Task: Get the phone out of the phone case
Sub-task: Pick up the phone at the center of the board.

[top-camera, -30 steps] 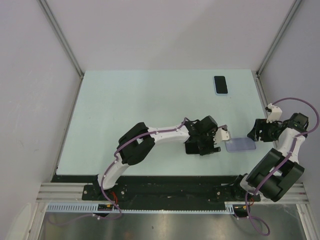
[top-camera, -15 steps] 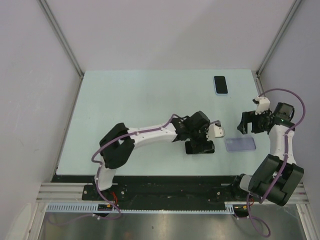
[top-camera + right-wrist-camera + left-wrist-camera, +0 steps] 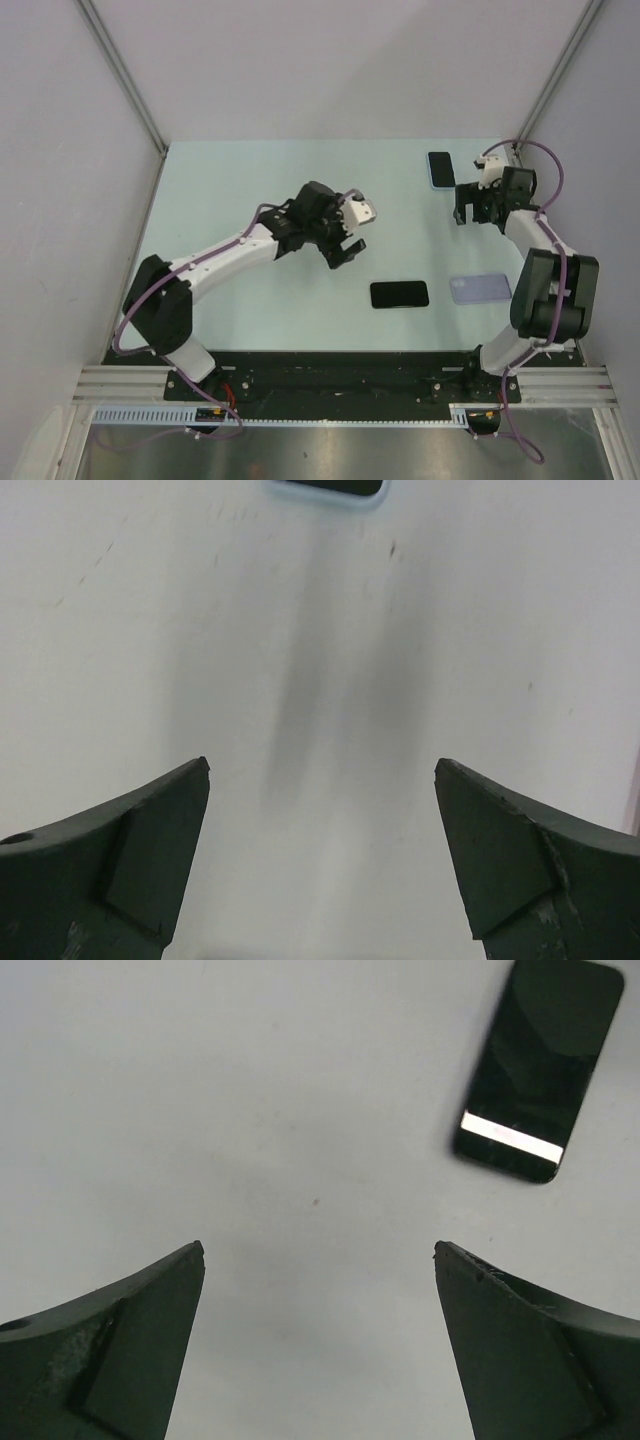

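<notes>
Two end effectors hang above the surface (image 3: pixel 230 200), and both are spread wide with nothing between the fingers. The left end effector (image 3: pixel 318 1252) looks down on bare surface. A bare phone (image 3: pixel 540 1065), black and screen-up, lies ahead of it and off to its right, well clear of either finger. The right end effector (image 3: pixel 322 765) also has only surface beneath it. Straight ahead of it, at the top edge of its wrist view, is the near end of a cased phone (image 3: pixel 441 170), dark with a pale blue rim. Well behind the right end effector, toward its arm's base, a pale lavender case (image 3: pixel 480 289) lies flat and looks empty, apart from the bare phone beside it.

One phone and case therefore appear already separated. The step in hand is probably the right arm's approach to the cased phone. The next move calls for advancing until the fingers straddle it, then lowering and closing on its edges, with the left arm brought across to help peel the case.
</notes>
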`<state>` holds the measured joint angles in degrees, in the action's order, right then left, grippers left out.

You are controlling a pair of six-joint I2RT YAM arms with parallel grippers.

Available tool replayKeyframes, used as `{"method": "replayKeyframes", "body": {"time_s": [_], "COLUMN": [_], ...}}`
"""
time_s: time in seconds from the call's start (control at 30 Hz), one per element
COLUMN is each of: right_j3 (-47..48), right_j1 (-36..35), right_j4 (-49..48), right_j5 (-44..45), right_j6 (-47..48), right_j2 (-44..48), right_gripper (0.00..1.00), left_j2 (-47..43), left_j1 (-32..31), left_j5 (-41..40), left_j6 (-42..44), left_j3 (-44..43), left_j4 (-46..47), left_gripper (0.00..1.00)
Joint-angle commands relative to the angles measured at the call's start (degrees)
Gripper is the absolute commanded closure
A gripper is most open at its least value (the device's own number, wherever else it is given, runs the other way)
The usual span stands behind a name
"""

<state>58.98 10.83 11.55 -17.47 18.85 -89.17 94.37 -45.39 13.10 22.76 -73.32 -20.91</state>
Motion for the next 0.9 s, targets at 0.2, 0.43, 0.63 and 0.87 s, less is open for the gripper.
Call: {"method": "replayKeyframes", "body": {"time_s": [0.2,0.43,0.63,0.87], "right_j3": [21.42,36.36,43.49,48.33], "right_j1": [-8.10,-10.21,-10.39,-10.30], "right_j4": [-7.25,-2.86,-0.92,2.68], "right_j5": [12.72,17.38,20.63,19.85], "right_j6": [-9.08,-13.31,-13.75,-13.67], "right_j2": [-22.16,-35.27,-40.99,-44.95], "right_gripper": [0.00,0.00,0.00,0.00], "left_j2": [-14.81,-19.21,-20.27,-19.66], "left_j1": [14.35,21.12,22.97,22.89], "left_j5": [6.67,8.87,10.71,12.03], "left_j6": [3.25,3.52,2.64,1.23], "left_j3": [10.21,13.20,14.08,15.48], "left_j4": [0.08,0.16,0.69,2.27], "left_gripper": [0.00,0.00,0.00,0.00]}}
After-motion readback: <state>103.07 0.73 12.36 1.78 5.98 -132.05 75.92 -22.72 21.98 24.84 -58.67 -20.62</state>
